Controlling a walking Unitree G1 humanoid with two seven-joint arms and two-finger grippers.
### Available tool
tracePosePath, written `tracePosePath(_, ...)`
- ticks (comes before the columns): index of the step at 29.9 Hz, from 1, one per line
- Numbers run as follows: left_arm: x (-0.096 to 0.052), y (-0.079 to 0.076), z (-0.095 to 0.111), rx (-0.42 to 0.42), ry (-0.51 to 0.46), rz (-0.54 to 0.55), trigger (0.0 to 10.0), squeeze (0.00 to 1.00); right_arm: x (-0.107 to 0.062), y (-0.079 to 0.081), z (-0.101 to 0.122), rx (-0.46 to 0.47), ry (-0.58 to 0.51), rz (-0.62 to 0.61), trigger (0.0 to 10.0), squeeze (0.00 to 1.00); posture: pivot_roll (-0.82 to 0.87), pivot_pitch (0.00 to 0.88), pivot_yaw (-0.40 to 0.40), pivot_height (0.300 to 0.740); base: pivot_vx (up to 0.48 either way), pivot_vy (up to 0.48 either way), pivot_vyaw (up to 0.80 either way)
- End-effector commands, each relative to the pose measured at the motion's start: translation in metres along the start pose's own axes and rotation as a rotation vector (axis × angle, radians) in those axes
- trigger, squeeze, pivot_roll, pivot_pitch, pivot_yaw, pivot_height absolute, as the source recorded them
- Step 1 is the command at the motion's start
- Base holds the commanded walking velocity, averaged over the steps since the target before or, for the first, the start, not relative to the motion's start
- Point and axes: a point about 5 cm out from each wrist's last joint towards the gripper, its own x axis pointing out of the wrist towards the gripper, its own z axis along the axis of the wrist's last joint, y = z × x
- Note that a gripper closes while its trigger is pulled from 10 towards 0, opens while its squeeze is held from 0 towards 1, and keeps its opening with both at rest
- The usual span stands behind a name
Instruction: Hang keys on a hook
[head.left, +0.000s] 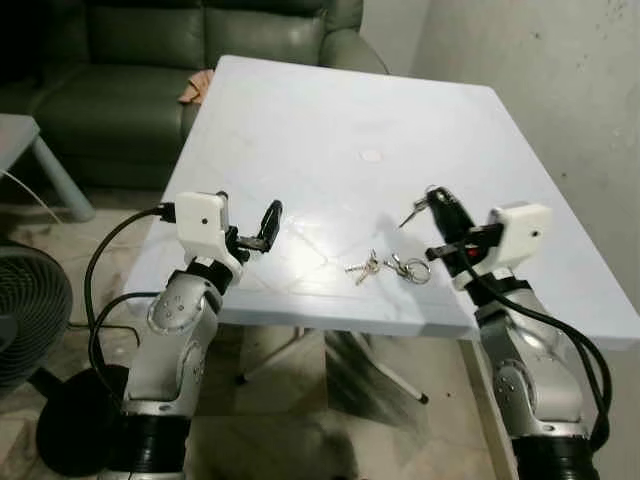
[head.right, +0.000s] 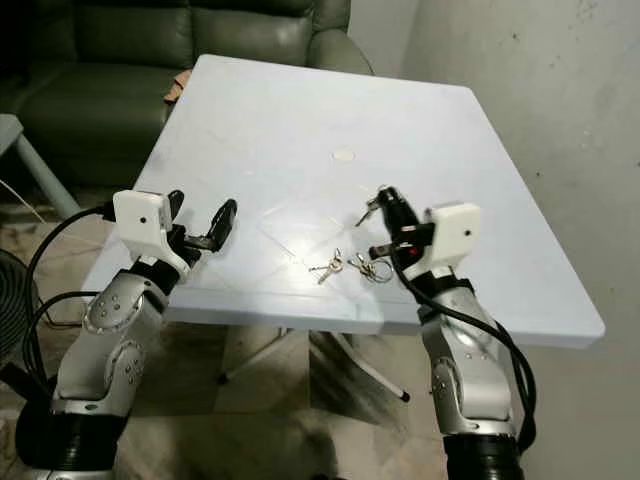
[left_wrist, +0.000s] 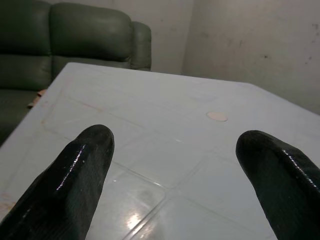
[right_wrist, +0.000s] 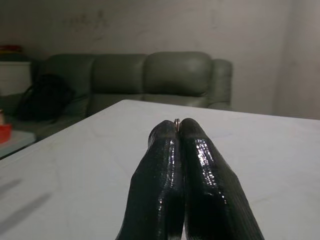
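A bunch of keys (head.left: 385, 267) on rings lies on the pale blue table (head.left: 300, 120) near its front edge. My right gripper (head.left: 437, 196) hovers just right of and above that bunch, shut on a metal ring (right_wrist: 176, 121) pinched at its tips, with a small key (head.left: 413, 210) dangling beside them. At the table's front left, my left gripper (head.left: 262, 228) is held over the tabletop, open, with nothing between its fingers (left_wrist: 85, 165).
A dark green sofa (head.left: 150, 60) stands behind the table. A black fan (head.left: 25, 310) and cables sit on the floor at the left, by a grey side table (head.left: 20, 135). A bare wall (head.left: 560, 80) runs along the right. A small round mark (head.left: 371, 155) is on the tabletop.
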Motion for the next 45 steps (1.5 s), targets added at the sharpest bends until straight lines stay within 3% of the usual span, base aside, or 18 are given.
tracePosePath(1,0.006,0.000,0.001,0.024,-0.001,-0.006,10.0,0.00,-0.005,-0.006,0.008,-0.016,-0.031,-0.049,0.0,0.00,0.02,0.013,-0.047,0.740,0.000,0.000,0.00)
tracePosePath(6,0.014,0.006,0.005,0.065,-0.020,-0.012,10.0,0.00,-0.011,-0.010,0.011,-0.006,-0.033,-0.104,0.0,0.00,-0.01,0.000,-0.032,0.740,0.000,0.000,0.00)
tracePosePath(9,0.019,0.012,0.003,0.025,0.000,0.014,10.0,0.00,-0.016,-0.015,0.007,-0.015,-0.010,-0.170,0.0,0.00,-0.01,0.000,-0.029,0.740,0.000,0.000,0.00)
tracePosePath(10,0.022,0.013,0.003,0.014,0.002,0.018,10.0,0.00,-0.018,-0.017,0.004,-0.015,0.010,-0.195,2.5,0.00,-0.03,0.000,-0.022,0.740,0.000,0.000,0.00)
tracePosePath(11,0.024,0.013,0.003,-0.001,0.000,0.009,10.0,0.00,-0.021,-0.020,0.000,-0.034,0.039,-0.241,10.0,0.00,-0.03,0.000,-0.022,0.740,0.000,0.000,0.00)
tracePosePath(24,0.042,0.018,-0.003,-0.052,0.052,0.056,10.0,0.00,-0.022,-0.029,-0.014,-0.116,0.158,-0.359,10.0,0.00,-0.05,0.000,-0.006,0.740,0.000,0.000,0.00)
tracePosePath(45,0.048,0.026,-0.003,0.020,0.044,0.097,10.0,0.00,-0.015,-0.014,-0.025,-0.149,0.206,-0.321,10.0,0.00,-0.04,0.000,-0.004,0.740,0.000,0.000,-0.69)
